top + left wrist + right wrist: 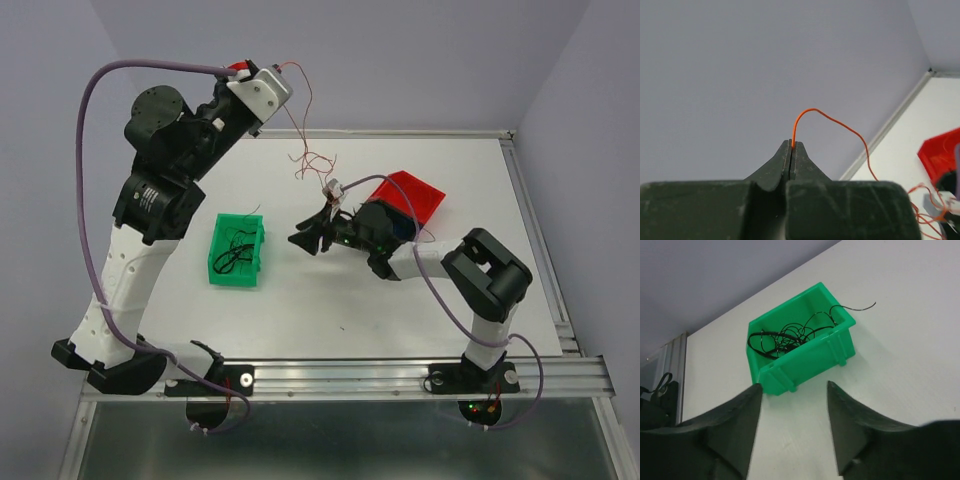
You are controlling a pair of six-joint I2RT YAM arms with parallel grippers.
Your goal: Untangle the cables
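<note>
Two claws checked. Your left claw (792,144) was pressed shut, pinching one end of the red cable (812,109), raised well above the surface (330,300). Cable's long axis ran from that pinch down to a loose tangle (312,160) low near the red bin (415,195). Your right claw (794,384) stood spread, nothing btwn its jaws, aimed at the green bin (810,360) w/ black cables (785,335) inside. Tangle lay on that claw's far side, off its line of aim. Judgement: right arm was nearer, but needed turning toward the tangle first.
</note>
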